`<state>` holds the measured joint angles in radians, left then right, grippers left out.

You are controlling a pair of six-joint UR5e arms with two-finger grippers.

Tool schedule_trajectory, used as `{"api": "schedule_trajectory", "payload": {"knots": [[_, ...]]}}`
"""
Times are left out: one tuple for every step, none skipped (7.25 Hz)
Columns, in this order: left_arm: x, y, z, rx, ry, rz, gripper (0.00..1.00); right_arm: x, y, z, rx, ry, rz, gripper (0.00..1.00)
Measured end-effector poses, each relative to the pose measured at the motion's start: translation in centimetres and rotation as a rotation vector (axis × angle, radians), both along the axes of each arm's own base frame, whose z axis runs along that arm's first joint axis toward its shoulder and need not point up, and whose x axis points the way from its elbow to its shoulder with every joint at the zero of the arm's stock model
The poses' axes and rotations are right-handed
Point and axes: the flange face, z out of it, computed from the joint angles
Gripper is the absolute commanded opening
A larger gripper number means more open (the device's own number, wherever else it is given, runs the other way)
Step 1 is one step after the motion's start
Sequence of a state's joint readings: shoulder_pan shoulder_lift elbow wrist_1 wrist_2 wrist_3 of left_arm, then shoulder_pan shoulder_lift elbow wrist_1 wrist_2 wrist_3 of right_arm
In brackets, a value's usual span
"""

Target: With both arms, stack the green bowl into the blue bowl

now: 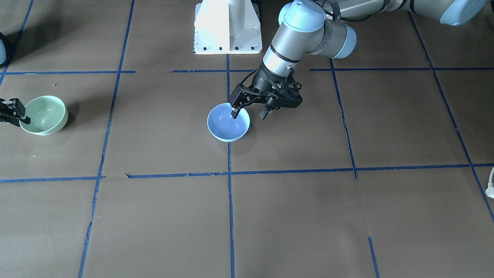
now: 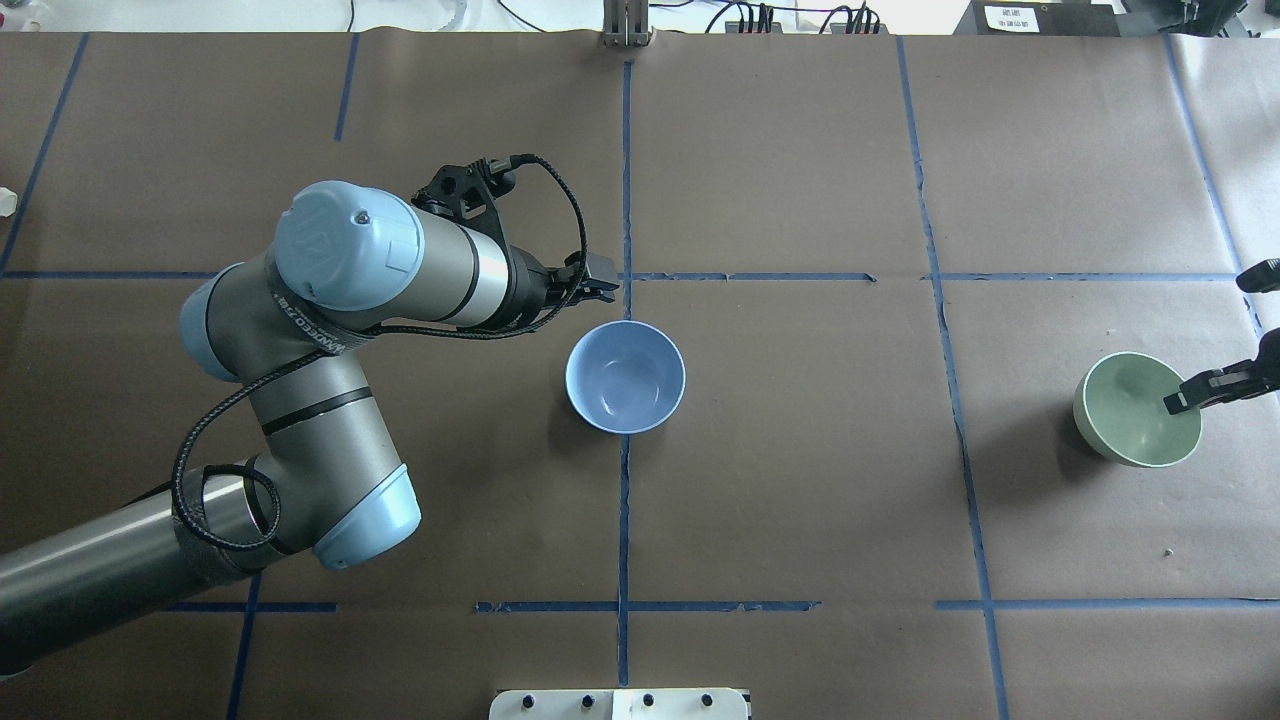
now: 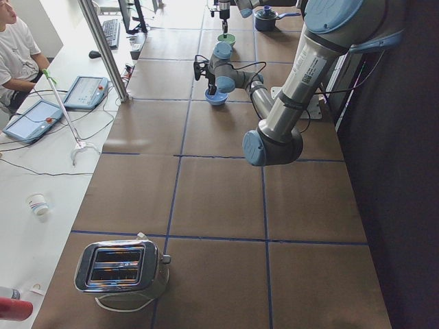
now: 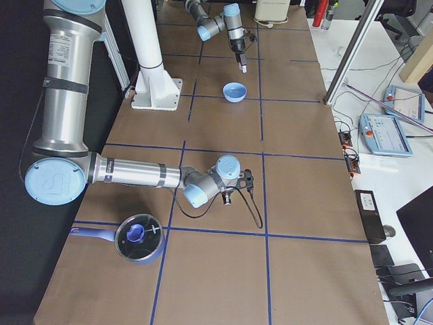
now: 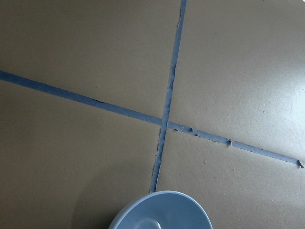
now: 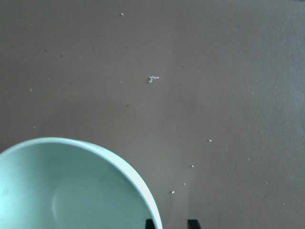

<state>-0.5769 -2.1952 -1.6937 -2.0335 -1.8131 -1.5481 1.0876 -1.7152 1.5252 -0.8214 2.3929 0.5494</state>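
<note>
The blue bowl [image 1: 225, 125] stands upright at the table's middle on a tape line, and also shows in the overhead view [image 2: 625, 378]. My left gripper [image 1: 250, 114] hovers open and empty just above its rim on the robot's left side. The green bowl [image 1: 44, 115] sits far out on the robot's right [image 2: 1130, 410]. My right gripper [image 1: 19, 114] is at its outer rim. In the right wrist view the fingertips [image 6: 148, 223] stand close together, one inside the rim and one outside, closing on the green bowl [image 6: 62, 191].
The white pedestal base [image 1: 227, 27] stands at the robot's side of the table. A toaster [image 3: 120, 267] is at the table's left end and a lidded pot [image 4: 139, 237] at the right end. An operator [image 3: 14, 41] sits at a side desk.
</note>
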Motion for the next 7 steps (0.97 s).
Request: {"api": "schedule_trajectory", "payload": {"knots": [[-0.1,0.0,-0.1,0.001,0.002,-0.001,1.00,-0.4,-0.1,-1.0,0.017,-0.012,-0.007,0.00],[-0.3,-0.1,-0.2,0.002,0.003,-0.004,1.00,-0.7,-0.4,-3.7,0.054,-0.042,-0.007,0.00],[-0.7,-0.4,-0.3,0.004,0.007,-0.010,1.00,-1.2,-0.9,-7.9,0.073,-0.093,0.007,0.00],[-1.5,-0.8,-0.7,0.009,0.015,-0.022,1.00,-2.3,-1.9,-13.2,0.033,-0.166,0.043,0.00],[-2.6,-1.2,-1.3,0.017,0.029,-0.034,1.00,-4.5,-3.1,-19.0,-0.039,-0.238,0.082,0.00],[-3.8,-1.3,-2.2,0.029,0.049,-0.046,1.00,-8.3,-3.8,-24.9,-0.109,-0.295,0.105,0.00],[-5.0,-1.3,-3.0,0.037,0.071,-0.058,1.00,-13.3,-3.8,-29.9,-0.153,-0.327,0.117,0.00]]}}
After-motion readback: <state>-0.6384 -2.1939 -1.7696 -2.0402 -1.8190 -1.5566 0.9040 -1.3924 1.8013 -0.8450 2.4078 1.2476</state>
